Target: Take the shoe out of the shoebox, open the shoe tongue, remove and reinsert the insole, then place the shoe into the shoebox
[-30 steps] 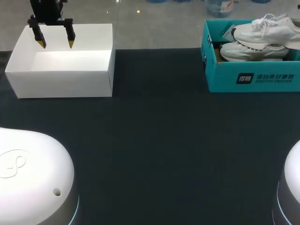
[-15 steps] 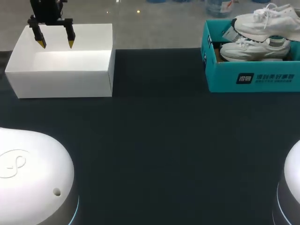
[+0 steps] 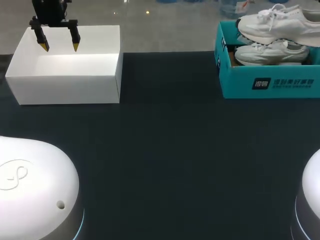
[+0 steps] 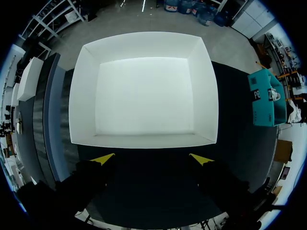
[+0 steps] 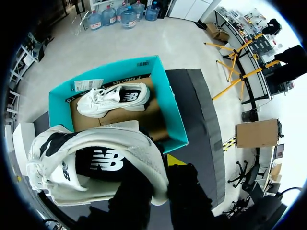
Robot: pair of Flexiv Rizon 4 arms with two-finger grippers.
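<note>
A white shoe [image 3: 272,22] hangs above the teal shoebox [image 3: 270,85] at the table's far right. A second white shoe [image 3: 272,52] lies inside the box. In the right wrist view my right gripper [image 5: 156,177] is shut on the heel collar of the lifted shoe [image 5: 96,163], one yellow tip showing beside it. Below, the other shoe [image 5: 112,99] rests on the box floor, inside the teal wall [image 5: 165,110]. My right arm is outside the head view. My left gripper [image 3: 59,46] hangs open and empty over the white box [image 3: 65,82].
The white box's near rim [image 4: 144,139] lies just ahead of my left gripper [image 4: 151,158], and the box is empty. The teal shoebox [image 4: 263,103] shows far off to that gripper's right. Dark table surface [image 3: 165,160] stretches between the two boxes.
The held shoe has risen and shifted left above the shoebox. The left gripper has stayed where it was.
</note>
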